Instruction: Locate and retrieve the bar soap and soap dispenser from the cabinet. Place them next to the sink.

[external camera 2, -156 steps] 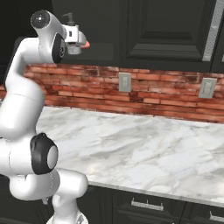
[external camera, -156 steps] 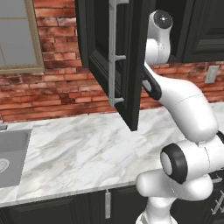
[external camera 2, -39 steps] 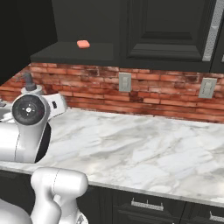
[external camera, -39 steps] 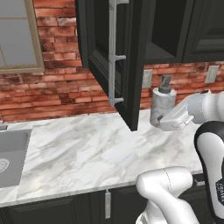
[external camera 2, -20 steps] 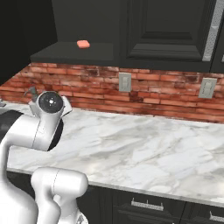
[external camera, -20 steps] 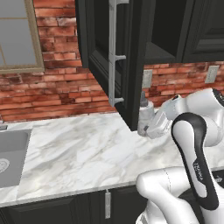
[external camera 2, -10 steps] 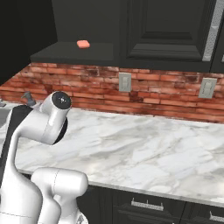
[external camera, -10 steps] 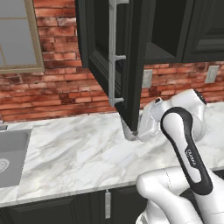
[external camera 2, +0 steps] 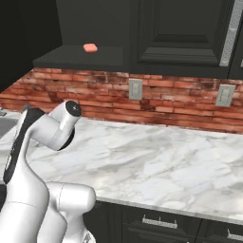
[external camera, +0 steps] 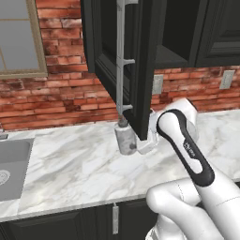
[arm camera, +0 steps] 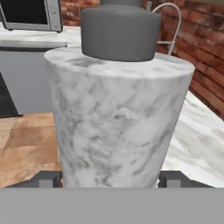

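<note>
The soap dispenser [external camera: 125, 140], a grey speckled bottle with a dark pump top, hangs upright low over the marble counter, just left of the open cabinet door [external camera: 146, 56]. My gripper [external camera: 137, 145] is shut on its body from the right. In the hand view the soap dispenser [arm camera: 118, 122] looms close, with a fingertip [arm camera: 43, 178] on each side of its base. The salmon-pink bar soap [external camera 2: 90, 47] lies on the cabinet's shelf, above and behind the arm. The sink [external camera: 16, 154] is at the far left, well apart from the bottle.
The door's long silver handle [external camera: 120, 61] hangs right above the dispenser. Brick wall with outlets [external camera 2: 135, 88] backs the marble counter [external camera: 70, 168]. A curved faucet [arm camera: 170, 22] and a microwave [arm camera: 30, 15] lie beyond the bottle in the hand view.
The arm has swung the dispenser leftward and down, from right of the open door to just left of its lower edge, close to the counter. The bar soap has stayed on the shelf.
</note>
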Available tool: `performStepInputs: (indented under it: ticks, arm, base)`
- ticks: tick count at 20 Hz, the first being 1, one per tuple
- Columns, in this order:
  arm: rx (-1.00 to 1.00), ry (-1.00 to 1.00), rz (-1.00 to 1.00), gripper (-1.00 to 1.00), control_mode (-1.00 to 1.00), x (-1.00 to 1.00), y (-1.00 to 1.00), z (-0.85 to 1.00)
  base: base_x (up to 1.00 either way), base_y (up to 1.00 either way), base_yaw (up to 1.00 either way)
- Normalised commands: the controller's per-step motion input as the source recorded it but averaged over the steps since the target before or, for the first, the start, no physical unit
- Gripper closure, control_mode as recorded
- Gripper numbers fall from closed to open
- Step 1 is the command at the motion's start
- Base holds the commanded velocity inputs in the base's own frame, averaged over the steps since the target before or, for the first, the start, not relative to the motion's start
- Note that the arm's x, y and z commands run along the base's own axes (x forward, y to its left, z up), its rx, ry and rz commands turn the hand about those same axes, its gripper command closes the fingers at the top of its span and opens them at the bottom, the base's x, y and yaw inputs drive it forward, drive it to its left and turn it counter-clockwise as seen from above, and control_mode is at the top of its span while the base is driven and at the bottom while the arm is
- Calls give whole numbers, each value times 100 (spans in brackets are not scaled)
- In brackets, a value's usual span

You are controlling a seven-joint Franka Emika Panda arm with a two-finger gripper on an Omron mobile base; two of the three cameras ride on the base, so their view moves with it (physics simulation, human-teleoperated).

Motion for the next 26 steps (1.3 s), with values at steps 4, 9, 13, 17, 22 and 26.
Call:
performStepInputs:
  ticks: [4, 9, 13, 17, 22, 26]
  arm:
    - [0, 2, 8, 100, -100, 28, 43, -19]
    - [0, -1, 2, 100, -100, 21, 36, -21]
    - [2, -5, -2, 100, -100, 22, 23, -27]
    - [5, -4, -3, 100, -100, 22, 20, -30]
    - [4, -1, -1, 100, -100, 18, 33, -25]
    - [2, -1, 0, 100, -100, 13, 46, -17]
  base:
    - [0, 0, 0]
    - [0, 0, 0]
    - [0, 0, 0]
    - [0, 0, 0]
    - [0, 0, 0]
    - [0, 0, 0]
